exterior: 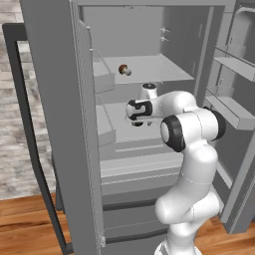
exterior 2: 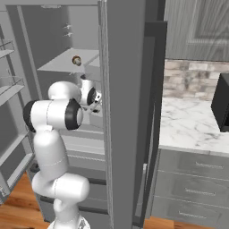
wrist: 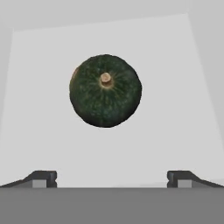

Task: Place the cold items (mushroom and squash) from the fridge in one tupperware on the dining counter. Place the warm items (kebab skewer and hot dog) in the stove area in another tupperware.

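Note:
A round dark green squash (wrist: 105, 90) with a tan stem lies on a pale fridge shelf (wrist: 39, 135), straight below my hand. My gripper (wrist: 112, 178) is open, its two fingertips (wrist: 43, 178) spread wide with nothing between them, still above and short of the squash. A small brown mushroom (exterior: 124, 69) sits on the upper fridge shelf (exterior: 164, 69); the right base view has this mushroom (exterior 2: 77, 60) too. My hand (exterior: 139, 110) reaches into the open fridge at the middle shelf level, pointing down.
The open fridge door (exterior: 64, 124) stands close on the left, its other door with shelves (exterior: 234, 99) on the right. Drawers (exterior: 134, 169) sit below the shelf. A marble counter (exterior 2: 188, 125) with a dark appliance (exterior 2: 221, 103) lies beside the fridge.

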